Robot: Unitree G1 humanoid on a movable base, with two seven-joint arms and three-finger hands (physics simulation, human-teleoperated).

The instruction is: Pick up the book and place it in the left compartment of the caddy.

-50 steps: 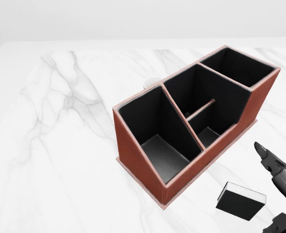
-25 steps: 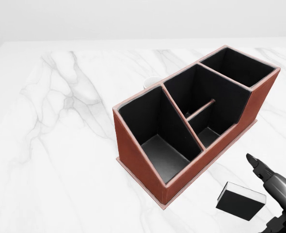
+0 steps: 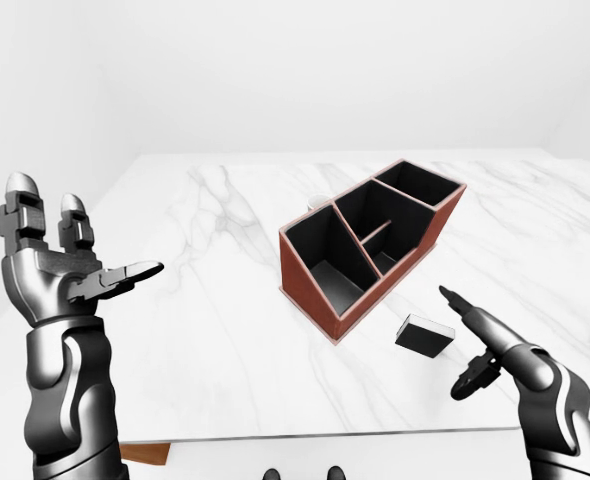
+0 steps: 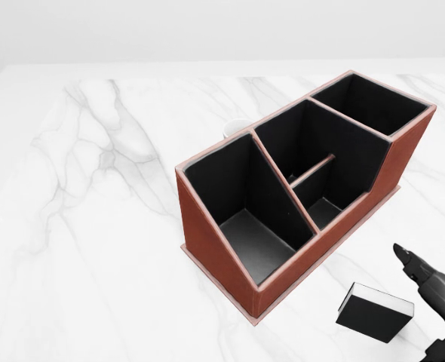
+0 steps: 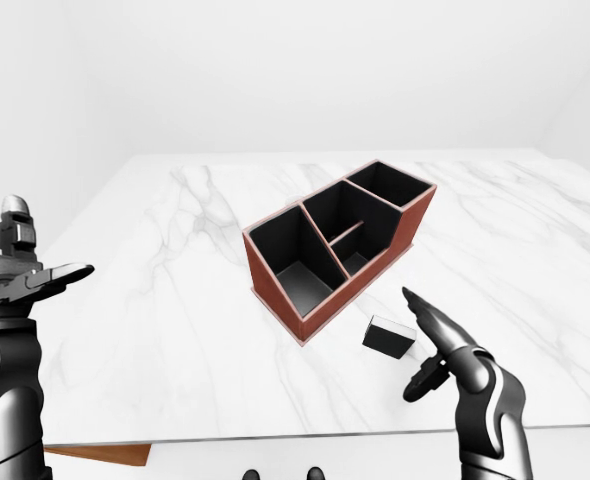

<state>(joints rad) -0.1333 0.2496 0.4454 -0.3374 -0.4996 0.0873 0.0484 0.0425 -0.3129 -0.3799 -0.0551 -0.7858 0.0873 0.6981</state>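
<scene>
The book (image 4: 375,311), small and black with a white page edge, stands on its edge on the marble table, just right of the caddy's near corner. The caddy (image 4: 207,230) is reddish-brown with a black inside; its left compartment (image 4: 247,230) holds nothing. My right hand (image 3: 453,342) hovers open just right of the book, one long finger (image 3: 470,312) stretched toward the caddy, not touching the book. My left hand (image 3: 85,235) is raised open at the left of the left-eye view, far from both.
A small white round object (image 4: 235,125) peeks out behind the caddy's upper left side. The marble table's near edge (image 3: 315,436) runs along the bottom of the eye views, with a brown object (image 3: 145,455) below it.
My right hand has dropped lower in the head view, its fingertip now closer to the book's level. Book, caddy and left hand have not moved.
</scene>
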